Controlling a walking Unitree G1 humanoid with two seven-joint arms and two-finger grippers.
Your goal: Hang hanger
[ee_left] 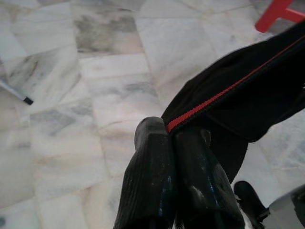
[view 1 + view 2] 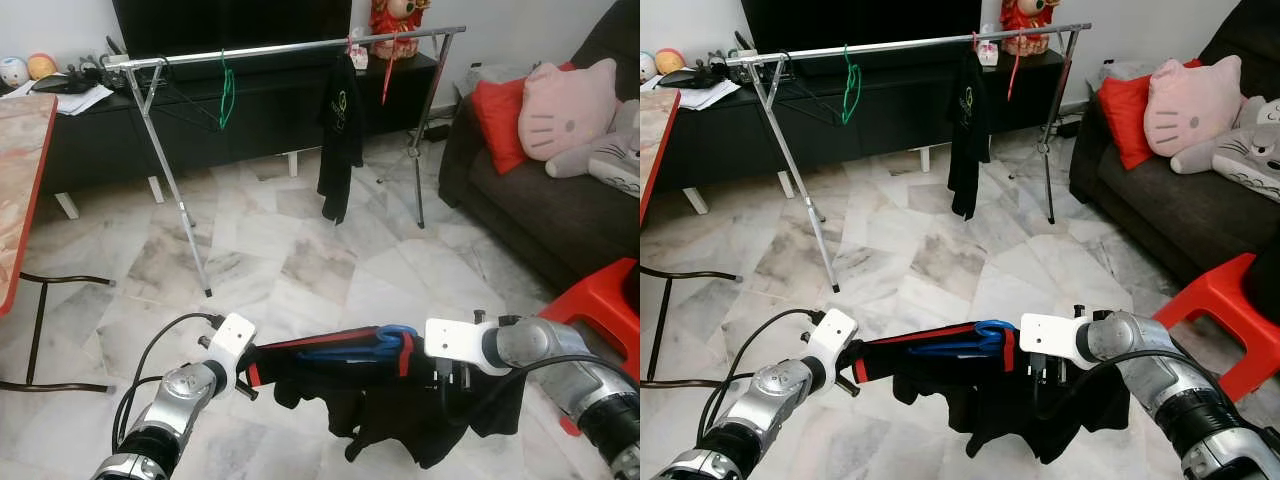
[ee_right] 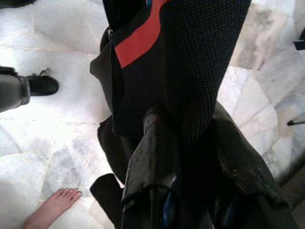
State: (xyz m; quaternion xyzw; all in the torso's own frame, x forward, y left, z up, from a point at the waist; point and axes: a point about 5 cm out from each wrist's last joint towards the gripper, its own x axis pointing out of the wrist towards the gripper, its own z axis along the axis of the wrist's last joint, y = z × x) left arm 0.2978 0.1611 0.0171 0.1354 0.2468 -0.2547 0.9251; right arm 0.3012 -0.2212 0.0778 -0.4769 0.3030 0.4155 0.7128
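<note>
The left pincer (image 1: pixel 167 157) is clamped on the red-trimmed edge of a black garment (image 2: pixel 400 410), and the right pincer (image 3: pixel 190 157) grips the same garment, which is stretched between them low over the marble floor (image 2: pixel 300 260) with a blue hanger (image 2: pixel 360 345) lying along its top edge. At twelve o'clock stands a metal drying rack (image 2: pixel 290 46), carrying a green hanger (image 2: pixel 227 95) at eleven o'clock and a black shirt (image 2: pixel 340 135) at twelve o'clock. A person's bare foot (image 3: pixel 52 207) rests on the floor near the right pincer.
</note>
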